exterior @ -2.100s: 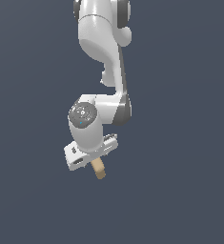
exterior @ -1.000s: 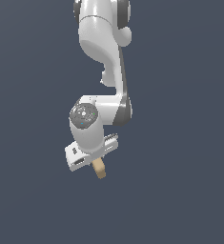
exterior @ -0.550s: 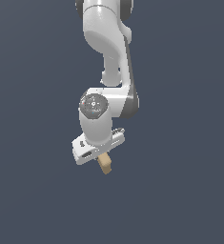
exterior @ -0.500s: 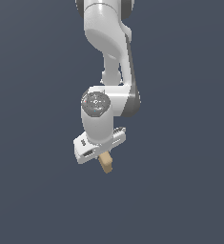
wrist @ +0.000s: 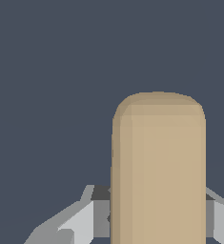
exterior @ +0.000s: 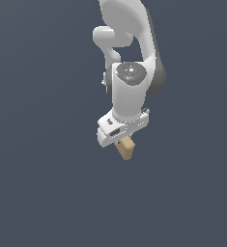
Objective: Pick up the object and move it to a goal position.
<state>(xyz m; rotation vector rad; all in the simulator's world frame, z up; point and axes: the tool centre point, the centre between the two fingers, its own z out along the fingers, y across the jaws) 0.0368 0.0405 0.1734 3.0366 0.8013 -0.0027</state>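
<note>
One white arm hung against a plain slate-grey backdrop, reaching down from the top of the exterior view with its wrist joint turned toward the camera. At the arm's lower end sat the gripper, its white body tilted so that the end toward the exterior view's left sat lower than the end toward the right. Clamped in that gripper was the block, a small tan slab with rounded edges; its free end jutted downward and slightly toward the exterior view's right, clear of any surface. Nothing but grey showed beneath or around it.

Seen from the wrist, the block filled much of the frame as a tall, round-cornered bar. Two grey fingers flanked it, one on each side, pressed close against its flanks, so the jaws stood narrow and closed on the slab rather than spread. The near end of the block ran out of frame, so the depth of the grip could not be told.
</note>
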